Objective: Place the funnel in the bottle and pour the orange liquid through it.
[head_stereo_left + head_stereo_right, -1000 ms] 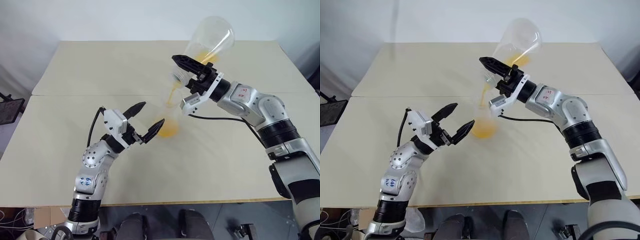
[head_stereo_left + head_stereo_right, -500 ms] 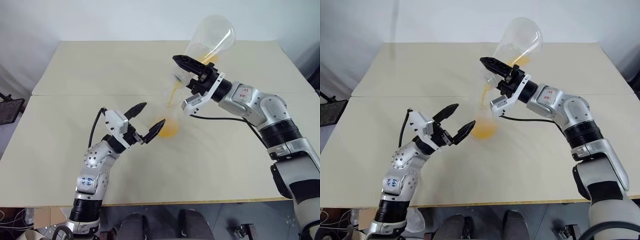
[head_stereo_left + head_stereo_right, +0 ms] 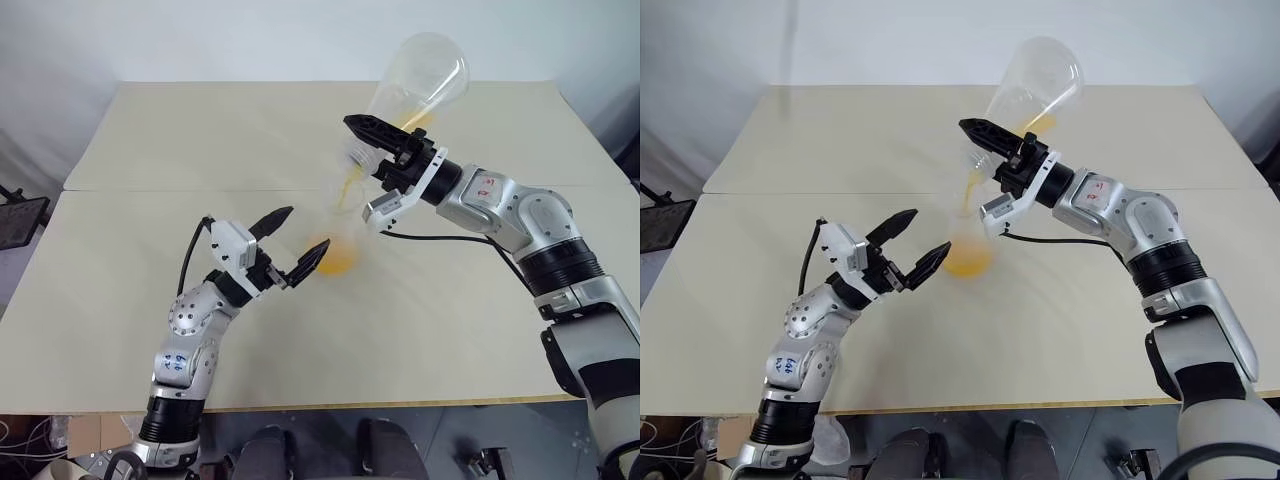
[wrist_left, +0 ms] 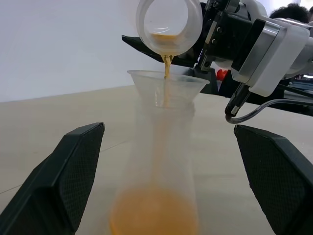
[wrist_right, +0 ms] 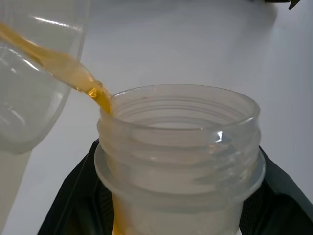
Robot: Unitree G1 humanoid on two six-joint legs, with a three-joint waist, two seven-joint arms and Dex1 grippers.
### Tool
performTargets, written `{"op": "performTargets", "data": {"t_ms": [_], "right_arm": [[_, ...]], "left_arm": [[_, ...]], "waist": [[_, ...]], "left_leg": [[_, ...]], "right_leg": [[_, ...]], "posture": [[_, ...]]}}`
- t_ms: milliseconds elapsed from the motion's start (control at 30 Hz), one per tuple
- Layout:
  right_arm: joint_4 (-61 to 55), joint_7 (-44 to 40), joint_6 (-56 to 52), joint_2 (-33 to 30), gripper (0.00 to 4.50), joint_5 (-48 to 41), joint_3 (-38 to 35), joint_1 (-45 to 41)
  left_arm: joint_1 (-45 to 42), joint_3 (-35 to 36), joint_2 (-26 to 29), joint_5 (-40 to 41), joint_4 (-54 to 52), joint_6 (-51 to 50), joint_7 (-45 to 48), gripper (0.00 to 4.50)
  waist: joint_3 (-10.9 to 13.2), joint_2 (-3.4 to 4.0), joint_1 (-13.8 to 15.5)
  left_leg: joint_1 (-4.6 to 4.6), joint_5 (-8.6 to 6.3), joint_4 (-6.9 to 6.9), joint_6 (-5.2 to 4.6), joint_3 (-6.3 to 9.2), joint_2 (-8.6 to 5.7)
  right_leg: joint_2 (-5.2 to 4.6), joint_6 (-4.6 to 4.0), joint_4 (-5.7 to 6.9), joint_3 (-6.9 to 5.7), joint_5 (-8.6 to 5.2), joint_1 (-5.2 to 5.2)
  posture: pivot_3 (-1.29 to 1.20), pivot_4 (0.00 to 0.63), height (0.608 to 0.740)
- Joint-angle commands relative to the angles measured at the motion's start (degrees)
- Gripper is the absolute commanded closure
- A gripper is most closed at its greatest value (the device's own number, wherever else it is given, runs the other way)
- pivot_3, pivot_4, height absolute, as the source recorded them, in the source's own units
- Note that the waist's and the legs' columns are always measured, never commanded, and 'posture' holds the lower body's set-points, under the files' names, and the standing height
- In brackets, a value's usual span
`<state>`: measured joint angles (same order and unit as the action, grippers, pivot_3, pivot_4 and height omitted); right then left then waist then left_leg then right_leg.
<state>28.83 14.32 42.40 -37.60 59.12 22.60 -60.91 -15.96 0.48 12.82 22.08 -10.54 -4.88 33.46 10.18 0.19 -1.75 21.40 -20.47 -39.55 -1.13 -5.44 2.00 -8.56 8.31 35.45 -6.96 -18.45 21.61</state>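
Pale beige surface (image 3: pixel 150 140) carries the bottle (image 4: pixel 159 196), funnel (image 4: pixel 166 83) seated in its neck. The right end effector (image 3: pixel 375 165), clamped on a tilted container (image 3: pixel 415 85), pours orange liquid (image 4: pixel 167 61) through; the left end effector (image 3: pixel 290 240) flanks the bottle, fingers apart. Next: finish draining, then right the container.

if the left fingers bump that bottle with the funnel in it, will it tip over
Probably not easily: the bottle has a wide base with orange liquid pooled low. But it looks like light plastic, and the funnel on top likely sits loose, so it could slide or shed the funnel.
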Motion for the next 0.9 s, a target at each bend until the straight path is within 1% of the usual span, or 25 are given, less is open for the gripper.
{"op": "performTargets", "data": {"t_ms": [33,900], "right_arm": [[-2.36,1.17,-0.1,-1.07,1.97,-0.65,-0.69,-1.17],[-2.72,2.08,0.49,-2.53,1.97,0.53,-0.52,-2.04]], "left_arm": [[-1.06,-0.43,-0.44,-0.15,-0.98,1.61,0.19,0.0],[-2.11,-1.08,-1.53,-0.38,1.54,3.85,0.05,0.0]], "waist": [[0.0,0.0,0.0],[0.0,0.0,0.01]], "left_leg": [[0.0,0.0,0.0,0.0,0.0,0.0],[0.0,0.0,0.01,0.0,0.0,0.0]], "right_leg": [[0.0,0.0,0.0,0.0,0.0,0.0],[0.0,0.0,0.0,-0.01,0.0,0.0]], "posture": [[0.0,0.15,0.74],[0.0,0.15,0.74]]}}
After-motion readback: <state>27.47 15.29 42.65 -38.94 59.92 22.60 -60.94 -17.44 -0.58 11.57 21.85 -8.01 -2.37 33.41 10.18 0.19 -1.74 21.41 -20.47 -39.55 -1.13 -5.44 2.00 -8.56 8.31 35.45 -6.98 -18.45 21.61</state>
